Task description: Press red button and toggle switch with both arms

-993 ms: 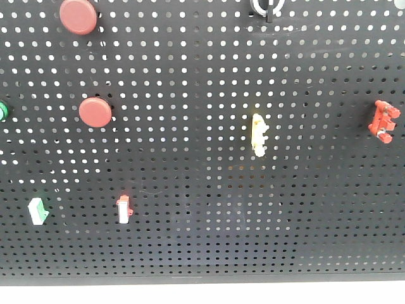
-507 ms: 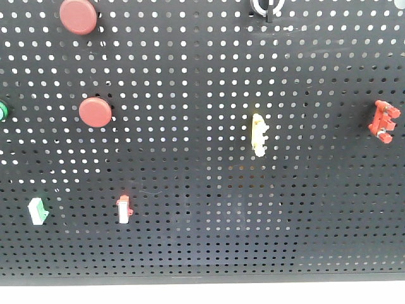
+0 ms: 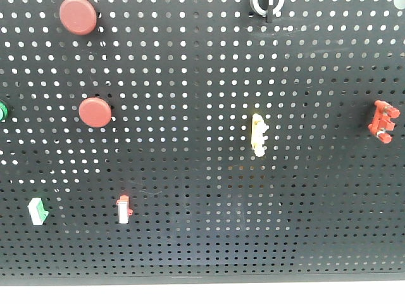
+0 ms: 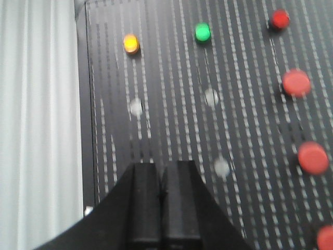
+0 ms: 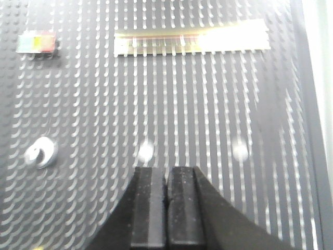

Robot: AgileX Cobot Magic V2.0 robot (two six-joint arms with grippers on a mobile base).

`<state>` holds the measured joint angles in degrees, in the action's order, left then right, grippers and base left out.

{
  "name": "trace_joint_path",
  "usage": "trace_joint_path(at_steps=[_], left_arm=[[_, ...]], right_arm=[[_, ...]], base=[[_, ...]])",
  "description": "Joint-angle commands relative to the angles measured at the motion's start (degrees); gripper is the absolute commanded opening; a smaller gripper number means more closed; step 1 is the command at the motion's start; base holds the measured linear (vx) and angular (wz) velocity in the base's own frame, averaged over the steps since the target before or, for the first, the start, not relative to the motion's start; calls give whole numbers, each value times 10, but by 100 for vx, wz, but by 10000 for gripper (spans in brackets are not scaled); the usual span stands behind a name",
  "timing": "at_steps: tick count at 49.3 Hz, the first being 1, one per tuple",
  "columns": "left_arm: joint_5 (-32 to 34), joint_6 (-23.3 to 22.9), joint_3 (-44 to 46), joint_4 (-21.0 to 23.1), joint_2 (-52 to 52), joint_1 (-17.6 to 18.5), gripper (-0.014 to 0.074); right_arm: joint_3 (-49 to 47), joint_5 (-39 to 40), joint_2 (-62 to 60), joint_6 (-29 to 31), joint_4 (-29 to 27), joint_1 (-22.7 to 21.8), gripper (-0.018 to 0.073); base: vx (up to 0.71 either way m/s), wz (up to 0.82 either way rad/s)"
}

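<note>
In the front view a black pegboard (image 3: 202, 240) carries two large red buttons (image 3: 78, 16) (image 3: 95, 112), a yellow-white switch (image 3: 257, 134) and a red switch part (image 3: 383, 120). No arm shows there. In the left wrist view my left gripper (image 4: 161, 166) is shut and empty, short of the board, with three large red buttons (image 4: 296, 82) (image 4: 313, 158) (image 4: 326, 238) off to its right. In the right wrist view my right gripper (image 5: 166, 169) is shut and empty, facing the board below a gold strip (image 5: 190, 41).
The front view also shows a green button (image 3: 2, 111) at the left edge, a green-white rocker (image 3: 38, 210) and a red-white rocker (image 3: 123, 209). The left wrist view shows yellow (image 4: 130, 44), green (image 4: 202, 32) and small red (image 4: 280, 20) lamps. A silver ring (image 5: 41, 152) sits left of the right gripper.
</note>
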<state>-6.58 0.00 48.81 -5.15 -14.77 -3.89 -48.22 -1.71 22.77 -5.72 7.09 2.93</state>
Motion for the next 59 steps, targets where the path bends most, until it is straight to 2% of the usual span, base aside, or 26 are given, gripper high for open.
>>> trace_joint_path(at_steps=[1,10,18,25,27,28,39,43,51,59], left_arm=[[17,-9,36,1,-52,0,1],[-21,-9,36,4,-133,0,1],[55,0,36,52,-191,13,1],[127,12,36,52,-229,67,1],[133,12,38,52,-238,82,1],[133,12,42,52,-248,102,1],[138,13,125,48,-336,232,1],[137,15,167,48,-376,262,1],[137,15,234,52,-452,301,1],[142,14,285,52,-522,314,1]], right_arm=[[-42,40,65,31,4,-3,-3],[-47,84,137,36,3,-3,-3],[-47,108,154,36,3,-3,-3],[-47,123,154,36,3,-3,-3],[-47,122,154,36,3,-3,-3],[-47,121,154,36,3,-3,-3],[-47,114,157,36,3,-3,-3],[-47,114,157,36,3,-3,-3],[-47,112,157,36,3,-3,-3],[-47,112,157,36,3,-3,-3]], base=[[0,0],[0,0],[0,0],[0,0],[0,0],[0,0],[0,0],[0,0],[0,0],[0,0]])
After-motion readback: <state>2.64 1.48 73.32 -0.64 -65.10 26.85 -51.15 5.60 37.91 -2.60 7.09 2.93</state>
